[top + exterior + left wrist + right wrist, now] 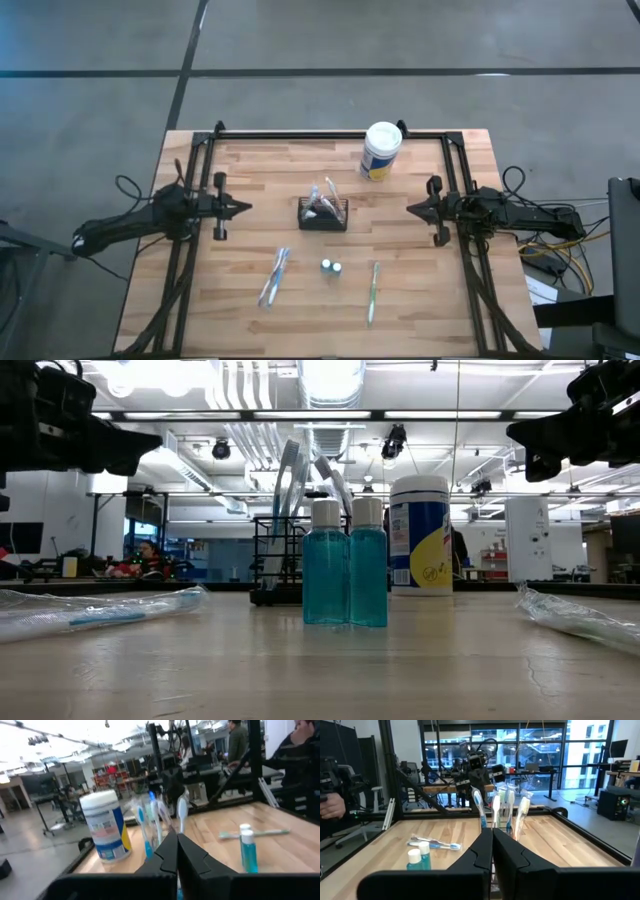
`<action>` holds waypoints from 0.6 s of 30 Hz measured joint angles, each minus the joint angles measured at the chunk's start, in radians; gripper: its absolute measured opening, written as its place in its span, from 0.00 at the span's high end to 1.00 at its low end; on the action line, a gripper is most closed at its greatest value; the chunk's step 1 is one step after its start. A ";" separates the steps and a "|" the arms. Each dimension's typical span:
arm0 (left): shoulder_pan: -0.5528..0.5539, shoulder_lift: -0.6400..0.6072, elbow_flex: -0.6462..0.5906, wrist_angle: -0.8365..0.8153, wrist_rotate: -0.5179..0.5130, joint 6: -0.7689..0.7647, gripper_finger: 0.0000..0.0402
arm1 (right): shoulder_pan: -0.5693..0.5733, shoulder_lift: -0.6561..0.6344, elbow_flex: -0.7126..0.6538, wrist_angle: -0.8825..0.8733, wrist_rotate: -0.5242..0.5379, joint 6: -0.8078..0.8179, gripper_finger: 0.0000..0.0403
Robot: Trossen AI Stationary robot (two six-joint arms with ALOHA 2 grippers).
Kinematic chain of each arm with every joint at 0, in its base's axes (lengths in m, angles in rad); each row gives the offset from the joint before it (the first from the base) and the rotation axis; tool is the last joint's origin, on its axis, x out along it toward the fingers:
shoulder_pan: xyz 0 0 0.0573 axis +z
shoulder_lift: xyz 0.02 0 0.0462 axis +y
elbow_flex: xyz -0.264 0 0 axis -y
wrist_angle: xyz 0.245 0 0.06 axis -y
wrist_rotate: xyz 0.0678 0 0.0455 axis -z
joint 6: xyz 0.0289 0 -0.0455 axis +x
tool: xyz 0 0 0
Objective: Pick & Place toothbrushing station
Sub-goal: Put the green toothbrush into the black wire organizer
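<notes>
The toothbrushing station (322,214), a small black mesh caddy with several toothbrushes (496,808) upright in it, stands at the table's middle on its base. My left gripper (247,207) is shut and level near the left edge, pointing at the caddy from well short of it. My right gripper (409,208) is shut and level near the right edge, also pointing at the caddy and apart from it. Each wrist view shows that arm's fingertips closed, left (177,836) and right (492,831), with the brushes rising behind them.
A white canister (381,150) with a yellow-blue label stands at the far side. Two small blue bottles (331,267) stand nearer than the caddy. Two wrapped toothbrushes lie near left and another (373,292) near right. Black frame rails (330,133) border the table.
</notes>
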 joint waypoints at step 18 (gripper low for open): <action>0.000 0.000 -0.001 -0.019 0.008 -0.022 1.00 | 0.000 0.008 0.001 0.084 0.048 -0.012 0.98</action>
